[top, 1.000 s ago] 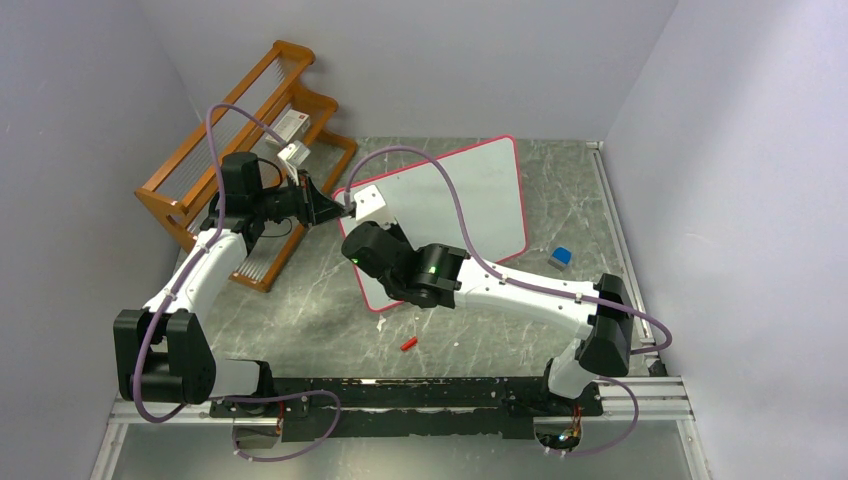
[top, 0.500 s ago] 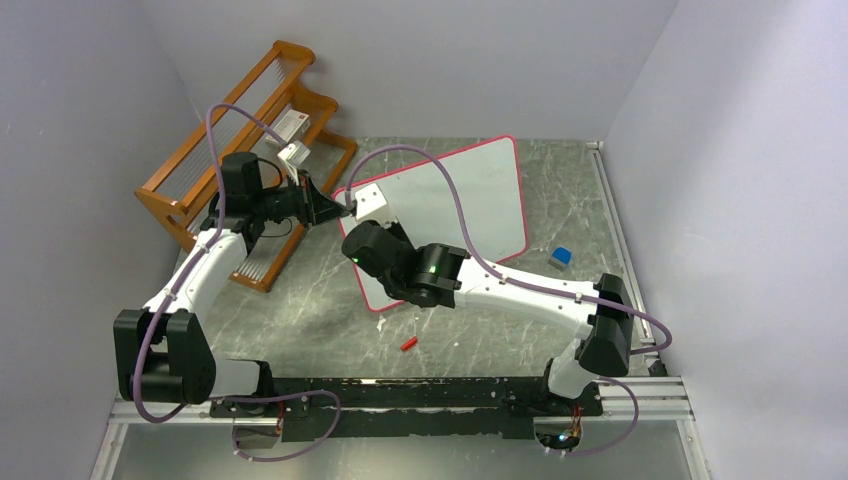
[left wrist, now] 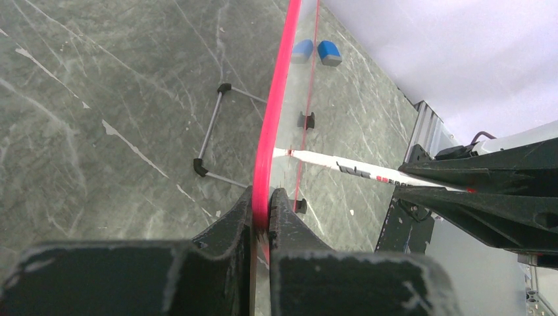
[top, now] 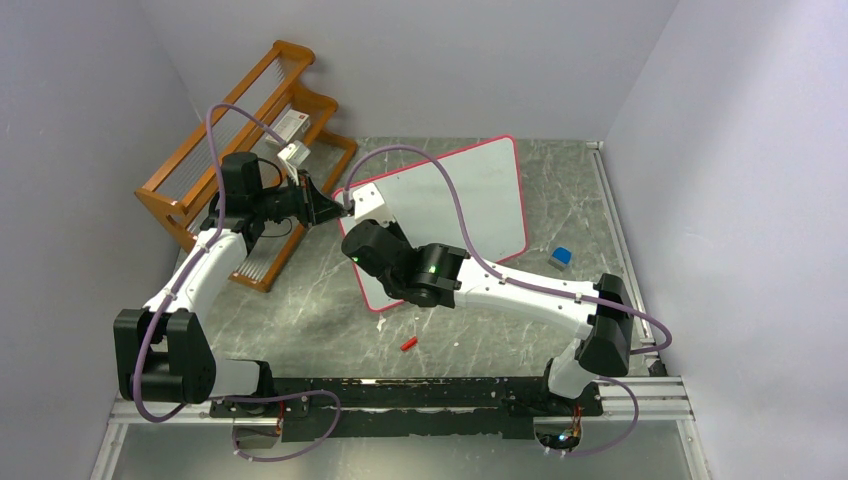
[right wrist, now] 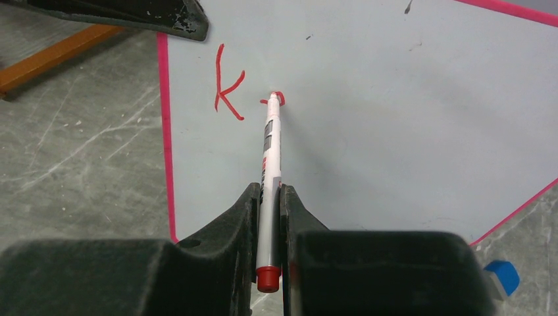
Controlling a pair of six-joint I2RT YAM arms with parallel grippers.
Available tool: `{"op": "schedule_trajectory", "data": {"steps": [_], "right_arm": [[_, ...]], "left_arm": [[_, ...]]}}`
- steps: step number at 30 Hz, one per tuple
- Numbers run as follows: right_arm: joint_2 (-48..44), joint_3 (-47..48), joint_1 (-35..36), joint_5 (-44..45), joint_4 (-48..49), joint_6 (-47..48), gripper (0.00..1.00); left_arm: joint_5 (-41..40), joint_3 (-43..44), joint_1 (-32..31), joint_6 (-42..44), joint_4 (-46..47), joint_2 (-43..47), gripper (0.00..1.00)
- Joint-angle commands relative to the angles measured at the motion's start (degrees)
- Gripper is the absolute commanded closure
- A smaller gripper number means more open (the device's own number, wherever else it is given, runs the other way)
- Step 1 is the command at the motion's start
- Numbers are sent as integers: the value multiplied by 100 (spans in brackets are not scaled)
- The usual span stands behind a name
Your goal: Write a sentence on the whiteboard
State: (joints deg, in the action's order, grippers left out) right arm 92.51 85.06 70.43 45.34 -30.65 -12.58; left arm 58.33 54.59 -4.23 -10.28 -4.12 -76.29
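Pale lilac walls [top: 420, 60], grey marbled tabletop [top: 320, 300], wooden rack [top: 163, 200] back left

Whiteboard [right wrist: 395, 131]: red lettering [right wrist: 220, 79] "K" + partial 2nd char; marker [right wrist: 270, 151] label illegible.

The whiteboard [top: 470, 195] stands on its long edge near the middle of the table [top: 320, 300], tipped back a little, with its broad white face towards the arms. A thin red-pink frame runs round it and the corners are rounded. The sentence [right wrist: 227, 85] is barely begun. There's one red K close to the left frame, up near the top corner. Just right of it sits a small red curl, the start of a second letter.
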Motion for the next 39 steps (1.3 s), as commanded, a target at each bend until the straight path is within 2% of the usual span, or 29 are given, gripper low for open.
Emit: {"op": "schedule_trajectory", "data": {"steps": [1,20,39], "right_arm": [[120,115,-46,-146,110,-2,100],[217,134,-36,-340,-342,-121,100],[123,-52,-38,250,-361,-245,100]], "left_arm": [[-319,-66,-152,543,-264,-143,95],[-331,-62,-153,549,-273,-127,95],[-338,-62,-151,554,-279,-148,95]]}}
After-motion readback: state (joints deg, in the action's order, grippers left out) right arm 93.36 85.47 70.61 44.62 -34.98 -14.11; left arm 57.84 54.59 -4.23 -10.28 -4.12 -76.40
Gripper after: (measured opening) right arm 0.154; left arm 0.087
